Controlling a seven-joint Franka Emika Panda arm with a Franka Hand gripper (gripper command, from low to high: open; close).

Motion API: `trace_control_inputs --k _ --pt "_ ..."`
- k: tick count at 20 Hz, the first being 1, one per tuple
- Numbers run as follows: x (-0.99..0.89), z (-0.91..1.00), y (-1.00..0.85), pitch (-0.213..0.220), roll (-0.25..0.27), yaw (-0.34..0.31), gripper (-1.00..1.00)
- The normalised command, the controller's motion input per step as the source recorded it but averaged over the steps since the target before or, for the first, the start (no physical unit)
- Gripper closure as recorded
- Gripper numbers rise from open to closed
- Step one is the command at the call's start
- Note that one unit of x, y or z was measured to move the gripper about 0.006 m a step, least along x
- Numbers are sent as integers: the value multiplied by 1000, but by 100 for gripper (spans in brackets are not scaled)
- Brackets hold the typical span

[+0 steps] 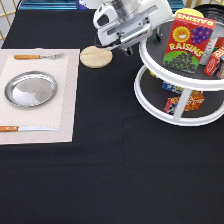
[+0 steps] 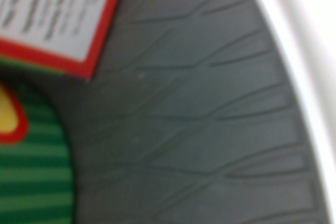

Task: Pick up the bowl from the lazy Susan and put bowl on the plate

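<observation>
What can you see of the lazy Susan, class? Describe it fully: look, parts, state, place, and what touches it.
The lazy Susan is a white two-tier round turntable with dark grey, ribbed tray surfaces and a white post near the rim. It stands upright on the black table at the exterior view's right. A raisins box stands on the upper tier; more packets sit on the lower one. The robot's hand hangs at the upper tier's rim on the exterior view's left.

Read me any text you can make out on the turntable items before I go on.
"RAISINS": on the red raisin box on the lazy Susan's top tier.
Print on the white panel of the box in the wrist view: too blurred to read.
Red packet beside the box: unreadable.
Lower-tier packages: unreadable.
</observation>
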Motion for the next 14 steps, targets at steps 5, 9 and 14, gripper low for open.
trace_control_inputs --k 5,9,14 --pt "910 0 0 67 -55 0 -100" --pt "821 102 16 93 -44 5 -100" --pt "29 734 -13 65 -73 16 -100"
